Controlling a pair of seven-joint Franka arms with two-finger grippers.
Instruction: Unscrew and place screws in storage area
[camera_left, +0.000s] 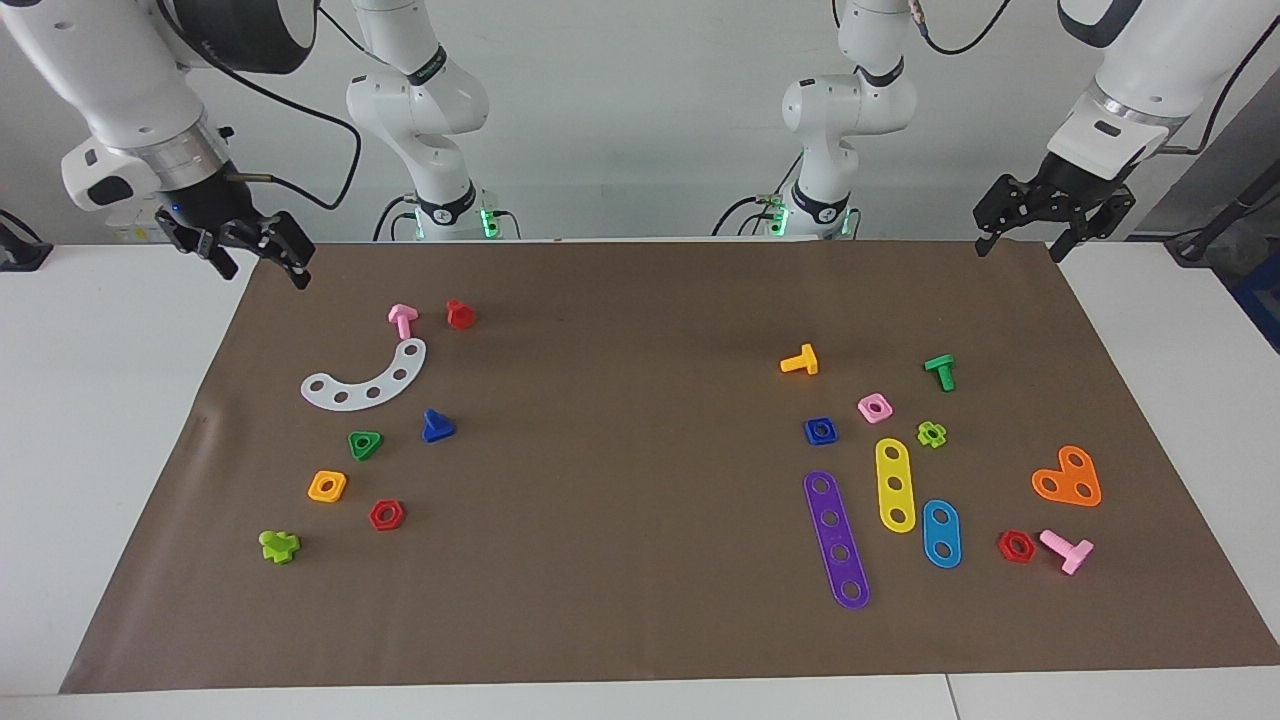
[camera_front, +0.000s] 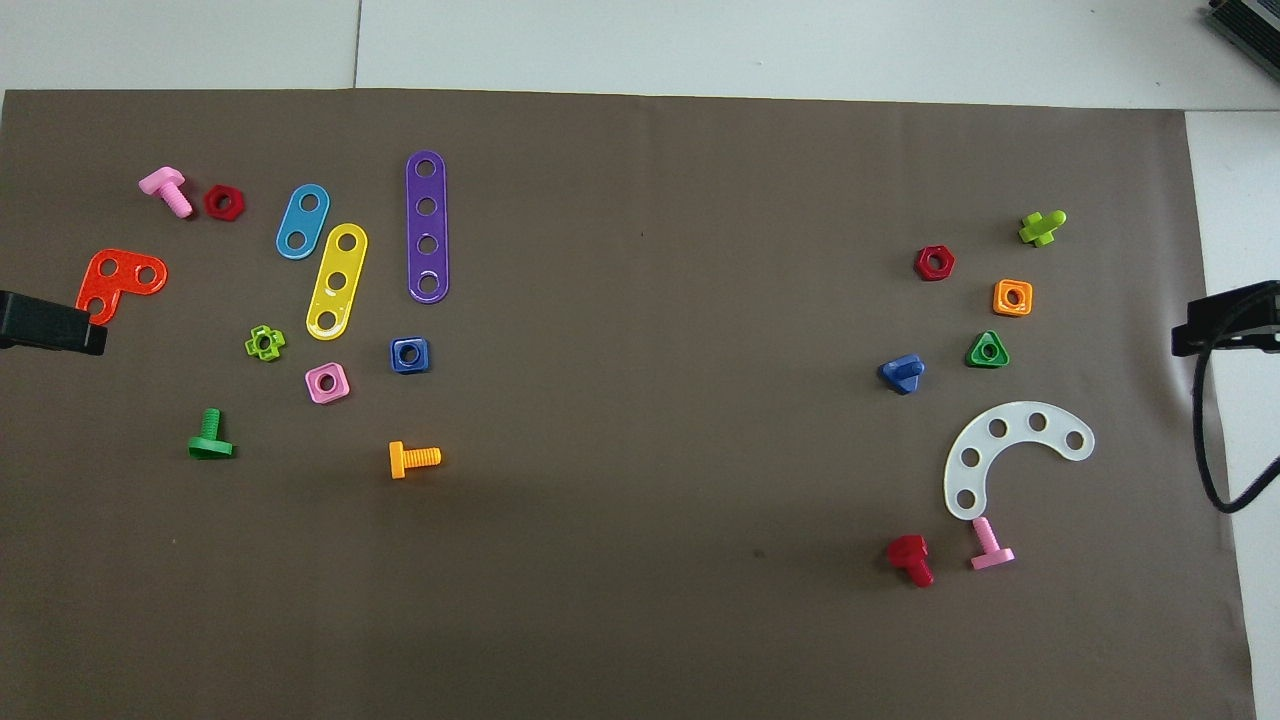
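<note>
Both grippers, left gripper and right gripper, hang spread; dark blue bolt lies untouched.

Facing view looks toward the robots, overhead steeply down; both share the brown mat.

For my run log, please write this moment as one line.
left gripper: open, raised over mat corner, waiting | right gripper: open, raised over other corner | dark blue bolt: loose on mat, beside green triangular nut

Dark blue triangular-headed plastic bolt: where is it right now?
The dark blue triangular-headed plastic bolt lies on the brown mat toward the right arm's end, beside the green triangular nut and just farther from the robots than the white curved strip.
</note>
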